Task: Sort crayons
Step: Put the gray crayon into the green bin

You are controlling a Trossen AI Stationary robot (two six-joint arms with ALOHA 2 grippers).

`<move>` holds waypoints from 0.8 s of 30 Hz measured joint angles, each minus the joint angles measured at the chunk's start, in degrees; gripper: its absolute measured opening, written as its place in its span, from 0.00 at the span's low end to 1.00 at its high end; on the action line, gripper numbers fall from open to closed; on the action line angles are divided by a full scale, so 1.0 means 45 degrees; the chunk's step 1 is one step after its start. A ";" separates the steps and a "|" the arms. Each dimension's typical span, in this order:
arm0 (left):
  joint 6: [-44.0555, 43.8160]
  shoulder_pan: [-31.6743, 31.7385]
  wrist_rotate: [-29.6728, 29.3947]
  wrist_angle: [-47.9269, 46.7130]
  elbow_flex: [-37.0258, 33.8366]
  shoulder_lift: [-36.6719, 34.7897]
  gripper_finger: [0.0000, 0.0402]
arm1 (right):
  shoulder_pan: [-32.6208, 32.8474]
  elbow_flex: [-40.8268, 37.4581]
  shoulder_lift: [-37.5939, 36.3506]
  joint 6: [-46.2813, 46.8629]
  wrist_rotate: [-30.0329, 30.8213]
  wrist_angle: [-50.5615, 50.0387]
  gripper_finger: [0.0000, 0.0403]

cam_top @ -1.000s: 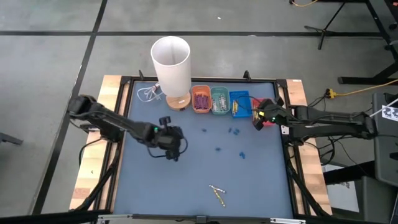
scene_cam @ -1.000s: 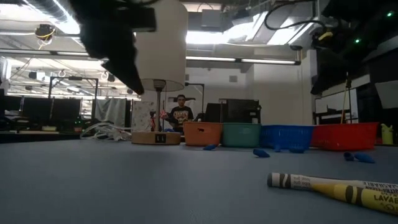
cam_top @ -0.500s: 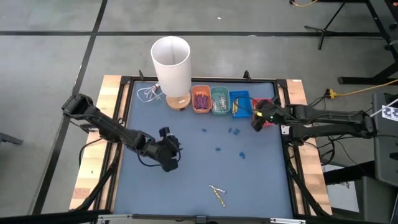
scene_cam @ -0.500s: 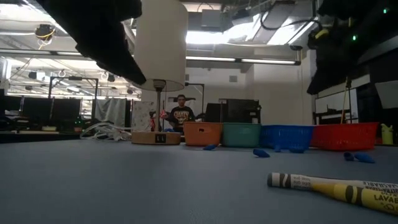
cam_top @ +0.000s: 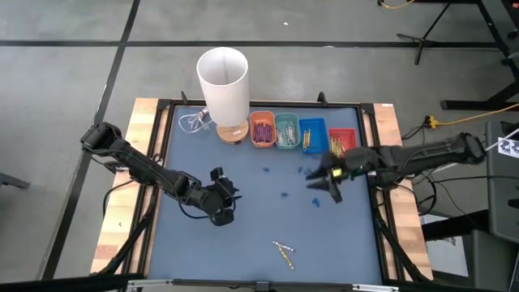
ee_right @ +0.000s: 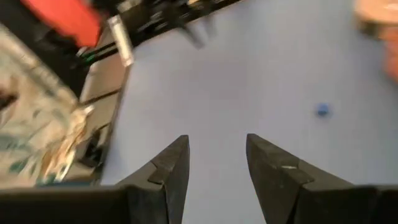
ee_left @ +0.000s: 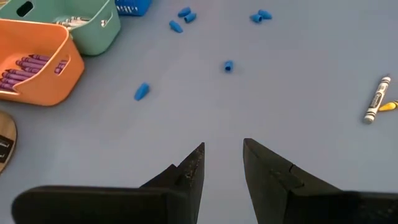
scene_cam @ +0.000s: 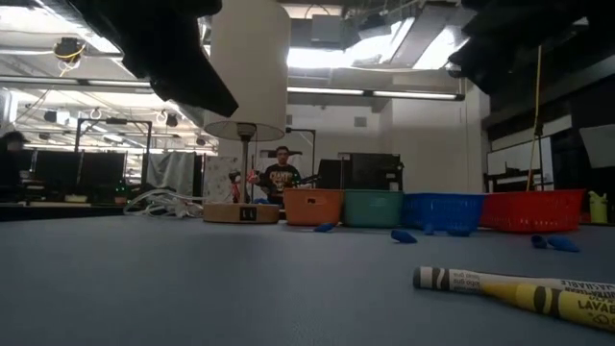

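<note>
Two loose crayons (cam_top: 283, 252) near front edge of table (cam_top: 243, 243); light, stiff, prone to rolling, best pinched mid-shaft across the wrapper. Left claw (ee_left: 222, 163) spread, empty; right claw (ee_right: 216, 158) spread, empty, above table's right side.

A tall white cylinder (cam_top: 223, 83) stands on a wooden disc (cam_top: 231, 132) at the table's (cam_top: 243, 243) far edge; small blue bits (cam_top: 306, 171) lie scattered mid-table
</note>
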 joint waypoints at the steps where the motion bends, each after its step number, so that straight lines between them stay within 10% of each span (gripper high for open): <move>1: -0.0002 -0.0031 0.0000 0.0018 0.0000 0.0000 0.24 | 0.0508 0.0000 0.0237 0.0005 0.0130 0.0208 0.39; 11: 0.0005 -0.0083 0.0015 0.0251 0.0000 0.0000 0.24 | 0.4403 -0.0015 0.2852 0.0954 0.2606 0.1313 0.39; 24: 0.0025 -0.0116 0.0029 0.0268 0.0000 0.0000 0.24 | 0.4939 -0.0015 0.4386 0.0967 0.3024 0.1238 0.39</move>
